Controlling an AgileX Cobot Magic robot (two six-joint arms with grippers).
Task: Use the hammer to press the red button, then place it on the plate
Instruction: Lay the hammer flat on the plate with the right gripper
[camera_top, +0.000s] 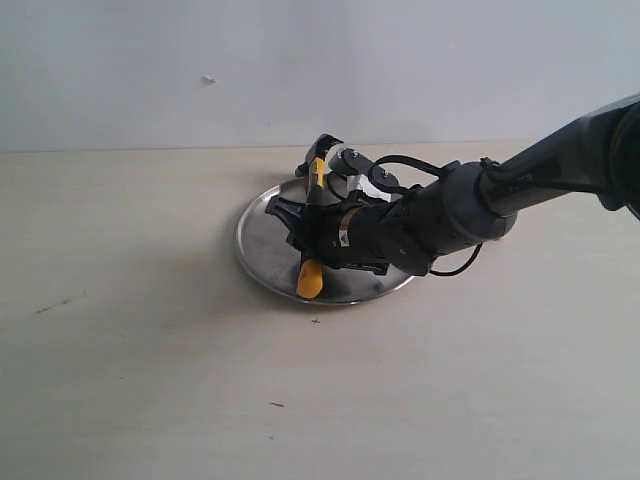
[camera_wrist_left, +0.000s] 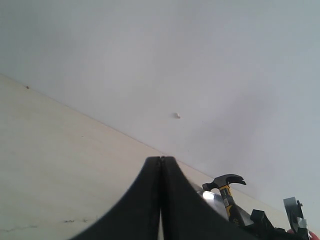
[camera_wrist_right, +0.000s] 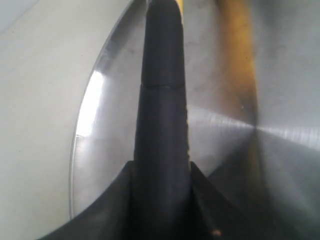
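Note:
The hammer (camera_top: 310, 279) is over the silver plate (camera_top: 262, 236), its yellow end low near the front rim and its dark head raised toward the far rim. My right gripper (camera_top: 322, 232) is shut on the black handle at mid-length. In the right wrist view the handle (camera_wrist_right: 162, 85) runs out from my right gripper (camera_wrist_right: 161, 166) over the plate (camera_wrist_right: 112, 130). The left wrist view shows my left gripper (camera_wrist_left: 161, 160) shut on nothing, with the hammer (camera_wrist_left: 226, 182) and the plate (camera_wrist_left: 210, 196) beyond it. The red button is hidden behind the right arm.
The light wooden table (camera_top: 150, 380) stretches around the plate and meets a plain white wall (camera_top: 300, 60) at the back. The right arm (camera_top: 470, 205) reaches in from the right and covers the plate's right side.

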